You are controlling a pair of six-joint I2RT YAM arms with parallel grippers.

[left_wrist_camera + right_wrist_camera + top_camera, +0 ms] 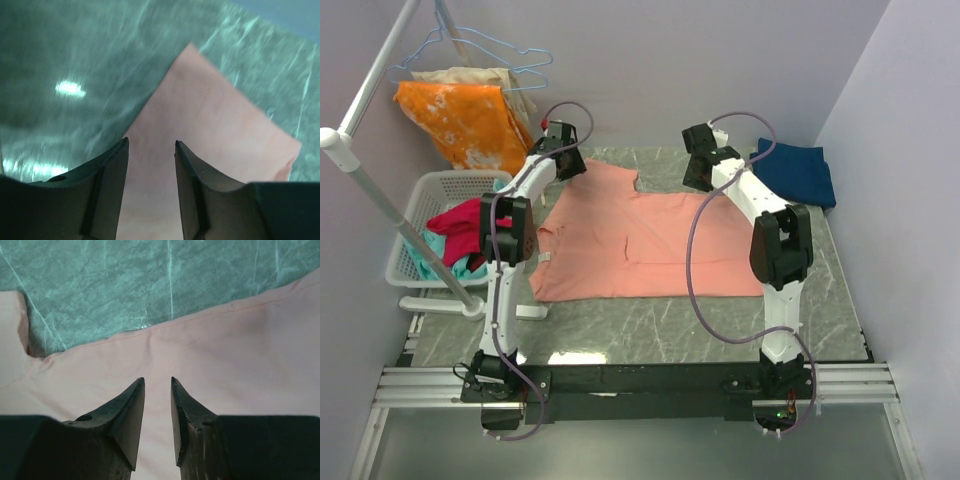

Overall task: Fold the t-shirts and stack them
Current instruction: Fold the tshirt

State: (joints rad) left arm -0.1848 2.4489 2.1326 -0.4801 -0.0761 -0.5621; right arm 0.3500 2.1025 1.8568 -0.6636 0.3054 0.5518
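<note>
The grey-green marbled table (650, 325) takes most of the top view. The salmon-pink t-shirt (640, 240) lies spread out flat in the middle of it, and its far edge has a small notch near the centre.

The left arm (505, 240) reaches forward to the far left corner of this shirt. The right arm (775, 245) reaches to the far edge of the shirt, to the right of the notch.

On the left, on the table, stands a white laundry basket (420, 215). Behind it an orange white-blotched cloth (465, 120) hangs from the clothes rail (370, 190).

The dark navy blue t-shirt (800, 170) lies folded at the far right corner of the table, apart from the pink one. A magenta-red garment (460, 225) is in the basket.

The left gripper (150, 145) is above a corner of the pink cloth. Its fingers (112, 170) stand at a medium width and there is nothing between them. This view is somewhat blurred.

The right gripper (157, 382) is above the pink fabric, just on the near side of the hem. Its fingers (130, 410) stand with only a narrow gap. The cloth shows through the gap, and I do not see any cloth pinched between them.
</note>
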